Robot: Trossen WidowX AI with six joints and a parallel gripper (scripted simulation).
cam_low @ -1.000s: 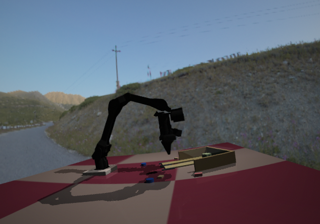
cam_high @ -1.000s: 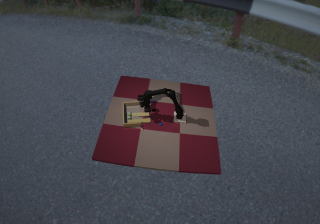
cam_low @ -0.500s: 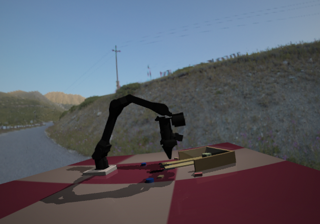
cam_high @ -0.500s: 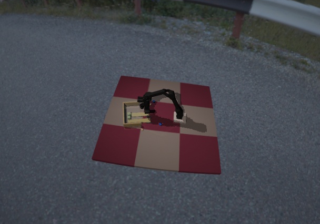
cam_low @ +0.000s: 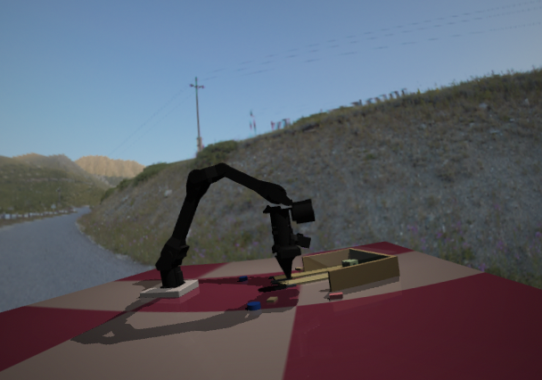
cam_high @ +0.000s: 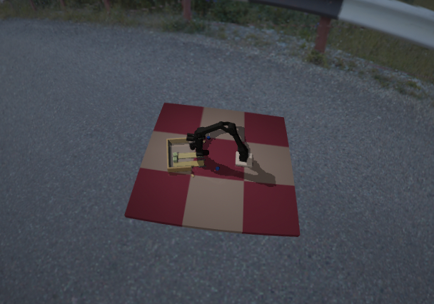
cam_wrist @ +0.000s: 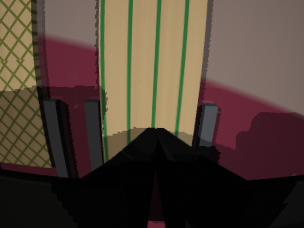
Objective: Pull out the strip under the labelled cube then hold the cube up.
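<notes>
beneath one clenched pincer, two strips: one striped, one cross-hatched.checkered board beneath two strips, one striped, one cross-hatched, and one empty, clenched pincer

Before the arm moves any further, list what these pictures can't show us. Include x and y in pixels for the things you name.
- Label on either green cube (cam_high: 175, 155): too small in the top view; the box wall partly hides them in the exterior view; outside the wrist view.
- Far end of the green-striped strip (cam_wrist: 145, 60): cut off by the wrist view's upper edge.
- Near end of that strip: hidden in the wrist view by the gripper (cam_wrist: 155, 136).
- Whether the fingertips touch the strip: too dark and small in the exterior view.
</notes>
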